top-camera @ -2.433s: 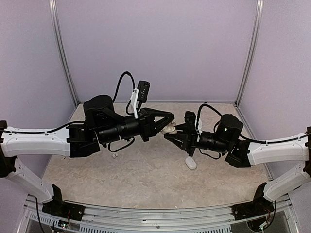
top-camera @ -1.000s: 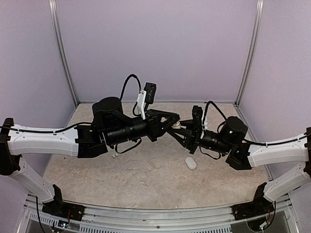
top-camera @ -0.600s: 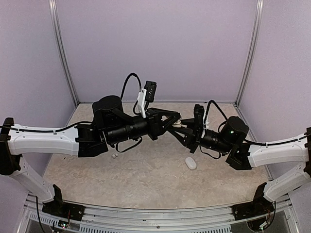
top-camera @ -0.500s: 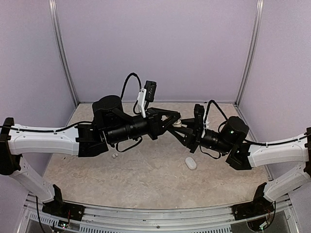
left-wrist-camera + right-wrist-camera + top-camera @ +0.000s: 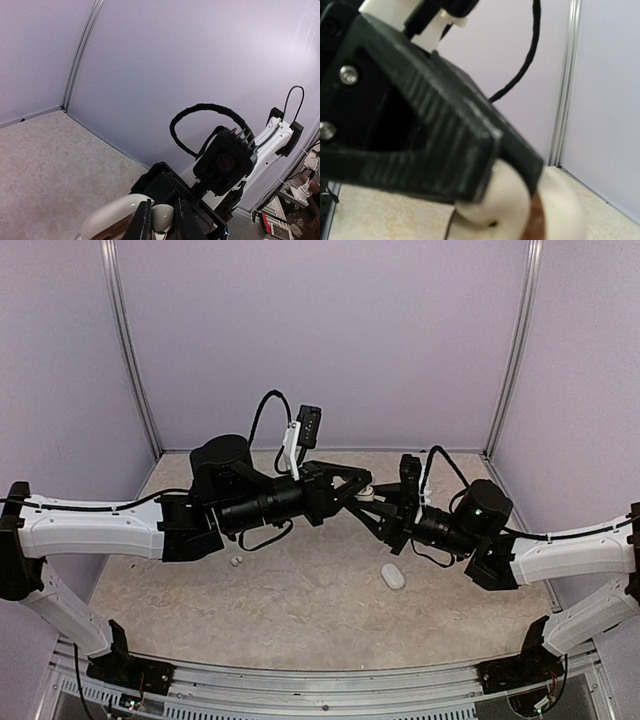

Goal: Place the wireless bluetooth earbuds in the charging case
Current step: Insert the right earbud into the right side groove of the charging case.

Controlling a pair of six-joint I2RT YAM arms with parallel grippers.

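On the table (image 5: 300, 620), one tiny earbud (image 5: 236, 562) lies loose near the left arm, and a plain white oval (image 5: 393, 577) lies to the right. Above them, both arms are raised and drawn together. The left gripper (image 5: 362, 490) clamps another earbud in mid-air. The right gripper (image 5: 380, 508), partly open, holds the charging case. This reads as the earbud-inserting step, with that earbud still to go in.

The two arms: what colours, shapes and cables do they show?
The left arm and right arm have white links and black round joints. The left hand and right hand are black and taper forward. A black cable loops over each wrist.
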